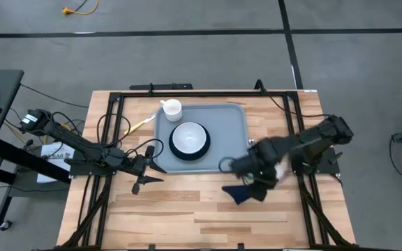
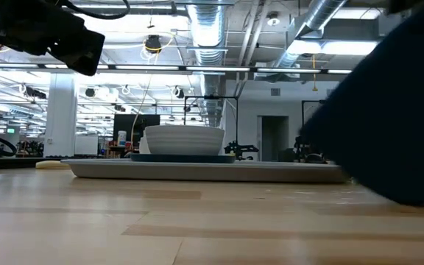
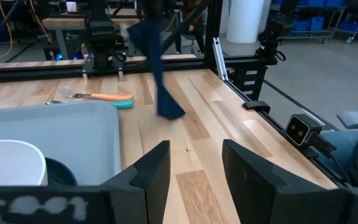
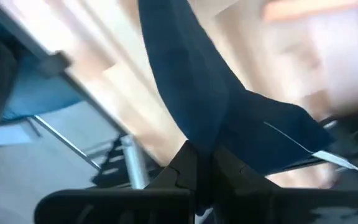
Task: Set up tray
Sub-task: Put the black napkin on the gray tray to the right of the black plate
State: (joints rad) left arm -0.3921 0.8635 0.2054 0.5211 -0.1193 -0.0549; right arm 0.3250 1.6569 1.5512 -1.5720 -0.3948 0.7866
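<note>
tray (image 1: 232,132) upper centre of frame, bowl (image 1: 188,138) on it | likely stiff, light, slick; best taken by rim | right gripper (image 1: 246,183) pinching cloth (image 1: 243,194) | left gripper (image 1: 147,169) spread, empty

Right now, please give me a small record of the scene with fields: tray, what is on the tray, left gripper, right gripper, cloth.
tray: grey-blue tray on the table's far middle
on tray: white bowl on a dark plate; white cup at its far left corner
left gripper: left gripper open, empty, beside the tray's near left corner
right gripper: right gripper shut on cloth
cloth: navy cloth hanging, lifted off the table
</note>
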